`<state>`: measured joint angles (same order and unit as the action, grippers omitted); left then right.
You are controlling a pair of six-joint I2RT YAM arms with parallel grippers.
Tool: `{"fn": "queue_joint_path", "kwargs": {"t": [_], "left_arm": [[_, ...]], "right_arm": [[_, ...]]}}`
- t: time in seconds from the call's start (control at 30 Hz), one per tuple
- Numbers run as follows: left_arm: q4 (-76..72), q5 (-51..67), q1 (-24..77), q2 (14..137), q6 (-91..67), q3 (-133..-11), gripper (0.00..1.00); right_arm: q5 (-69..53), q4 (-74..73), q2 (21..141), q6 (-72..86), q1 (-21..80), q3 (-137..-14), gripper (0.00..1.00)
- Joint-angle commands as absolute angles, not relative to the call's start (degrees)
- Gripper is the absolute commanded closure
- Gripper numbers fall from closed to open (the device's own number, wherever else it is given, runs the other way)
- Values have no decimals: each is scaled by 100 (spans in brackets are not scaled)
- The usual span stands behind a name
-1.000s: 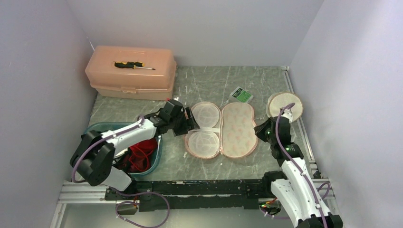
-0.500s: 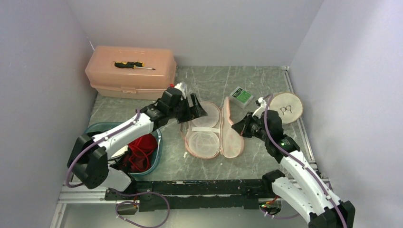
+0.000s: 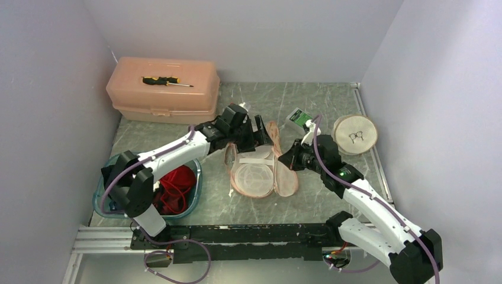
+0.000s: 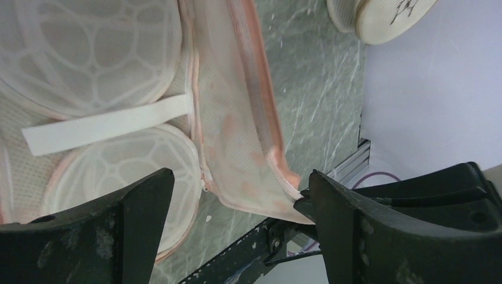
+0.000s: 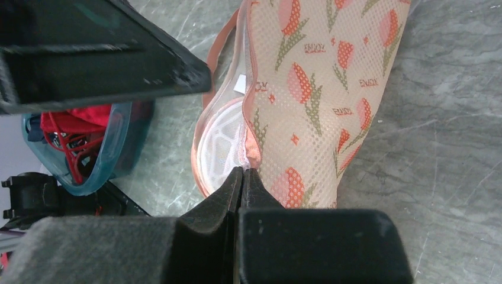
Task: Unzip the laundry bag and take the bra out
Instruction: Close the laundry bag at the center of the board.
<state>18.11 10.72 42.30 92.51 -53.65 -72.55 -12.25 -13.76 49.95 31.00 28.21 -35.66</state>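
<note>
— Two grippers meet at the laundry bag (image 3: 256, 171) in the overhead view. Where is each one?
— The left gripper (image 3: 263, 132) hangs by the bag's upper edge and the right gripper (image 3: 286, 160) is at its right rim. The bra (image 3: 177, 181) lies in the teal basin (image 3: 198, 180) at lower left, well apart from the bag.
— And the left wrist view?
— Its fingers (image 4: 133, 207) are spread wide and grip nothing. Here too the bag's inside shows: the flap stands raised beside two mesh domes and a white strap (image 4: 106, 125).
— What about the right wrist?
— This view shows the pinch. Both fingers (image 5: 216, 204) are pressed together on the bag's pink seam. The bra sits at the left edge, in the basin.
</note>
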Motion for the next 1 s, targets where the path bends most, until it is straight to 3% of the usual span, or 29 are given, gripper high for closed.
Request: {"fn": "queue_joint_path", "kwargs": {"t": [0.0, 0.37, 0.57, 0.67, 0.73, 0.77, 0.8, 0.87, 0.97], "left_arm": [[1750, 1172, 4351, 9497, -5787, -7435, 12], [2004, 740, 4592, 10112, -6311, -7917, 20], [1835, 730, 4701, 10111, -6431, -7793, 48], [1750, 624, 4708, 9926, -6374, -7680, 69], [1804, 547, 4709, 9837, -6277, -7684, 83], [1860, 550, 4704, 9819, -6231, -7695, 93], [1900, 564, 4702, 9805, -6165, -7725, 96], [2022, 563, 4698, 9772, -6043, -7787, 97], [2217, 620, 4632, 9646, -5781, -7819, 97]], "right_arm": [[-1006, -1025, 5018, 3020, 2930, -3826, 100], [-989, -992, 4994, 3044, 3030, -3763, 100], [-1082, -1028, 4868, 2996, 3071, -3717, 100], [-1192, -1078, 4814, 2944, 3069, -3766, 99], [-1348, -1134, 4783, 2908, 3068, -3816, 84], [-1421, -1167, 4763, 2890, 3070, -3847, 66], [-1490, -1195, 4733, 2874, 3072, -3877, 58], [-1569, -1290, 4662, 2871, 3067, -3935, 38], [-1656, -1454, 4532, 2860, 3070, -4029, 25]]}}
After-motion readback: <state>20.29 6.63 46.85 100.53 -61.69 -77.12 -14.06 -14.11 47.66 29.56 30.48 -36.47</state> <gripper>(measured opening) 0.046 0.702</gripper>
